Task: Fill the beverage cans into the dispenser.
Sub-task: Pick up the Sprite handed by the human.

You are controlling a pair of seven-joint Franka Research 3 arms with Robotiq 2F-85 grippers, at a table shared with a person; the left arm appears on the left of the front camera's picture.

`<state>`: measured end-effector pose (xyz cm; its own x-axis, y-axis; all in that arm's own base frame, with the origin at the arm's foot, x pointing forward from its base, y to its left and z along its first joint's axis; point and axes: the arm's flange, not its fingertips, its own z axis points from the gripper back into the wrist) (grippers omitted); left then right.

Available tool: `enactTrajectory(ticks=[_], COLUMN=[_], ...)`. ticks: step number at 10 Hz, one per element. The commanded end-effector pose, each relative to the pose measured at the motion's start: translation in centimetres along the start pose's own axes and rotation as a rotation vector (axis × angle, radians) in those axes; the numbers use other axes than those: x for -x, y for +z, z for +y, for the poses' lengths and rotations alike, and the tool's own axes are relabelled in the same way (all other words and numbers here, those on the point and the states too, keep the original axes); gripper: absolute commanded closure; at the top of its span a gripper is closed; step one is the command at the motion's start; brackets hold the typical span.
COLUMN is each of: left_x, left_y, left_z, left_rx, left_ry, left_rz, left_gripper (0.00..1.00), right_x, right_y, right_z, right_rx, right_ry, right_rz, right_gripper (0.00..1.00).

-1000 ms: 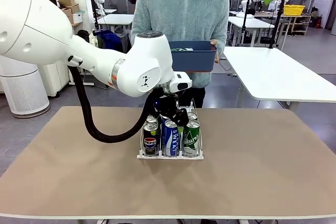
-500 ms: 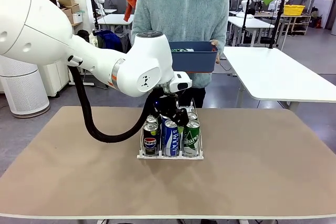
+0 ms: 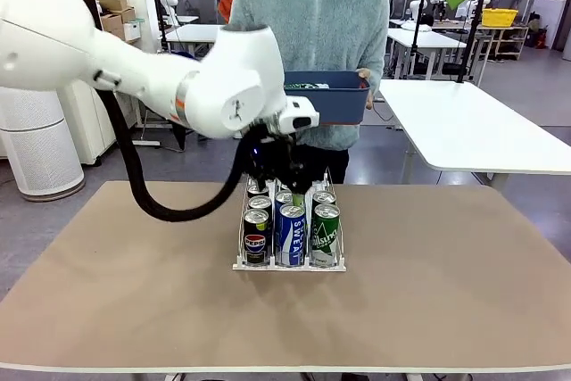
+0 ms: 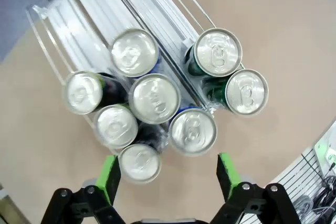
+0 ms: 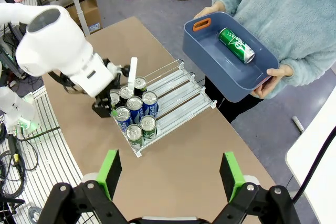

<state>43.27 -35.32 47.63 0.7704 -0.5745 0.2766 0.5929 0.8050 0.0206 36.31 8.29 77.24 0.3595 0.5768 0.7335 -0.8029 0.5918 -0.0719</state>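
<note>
The dispenser stands mid-table with several beverage cans in its three lanes: a black Pepsi can, a blue-and-white Sweat can and a green can stand at the front. My left gripper hangs just above the rear cans. In the left wrist view it is open and empty over the silver can tops. My right gripper is open, high above the table. Another green can lies in the blue bin, which the person holds.
The person stands at the table's far edge, both hands on the blue bin. The back part of the dispenser lanes is bare. Brown table surface lies open on both sides of the rack. My left arm reaches over the rack.
My left gripper has lifted up off the cans and drawn back slightly to the left, with nothing in it. The cans and the person's bin have stayed put.
</note>
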Motion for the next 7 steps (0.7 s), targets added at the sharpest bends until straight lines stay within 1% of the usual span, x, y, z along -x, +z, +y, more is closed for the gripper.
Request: enactTrajectory(ticks=[1,3,4,7], left_x=[0.7,1.5,2.2,3.5], left_y=[3.9,9.8,13.5,21.7], left_z=[2.8,5.2,6.3,9.2], left_rx=[-0.001,-0.007,0.016,0.015], left_ry=[-0.071,-0.089,-0.137,-0.195], left_rz=[-0.011,-0.081,-0.118,-0.235], left_gripper=[0.03,0.03,0.03,0.03], right_x=[0.1,0.1,0.1,0.1], right_y=[0.0,0.0,0.0,0.0], right_z=[0.1,0.1,0.1,0.1], right_rx=[-0.002,-0.002,-0.002,-0.002], right_ry=[-0.002,-0.002,-0.002,-0.002], right_rz=[0.001,0.001,0.001,0.001], right_gripper=[0.00,0.00,0.00,0.00])
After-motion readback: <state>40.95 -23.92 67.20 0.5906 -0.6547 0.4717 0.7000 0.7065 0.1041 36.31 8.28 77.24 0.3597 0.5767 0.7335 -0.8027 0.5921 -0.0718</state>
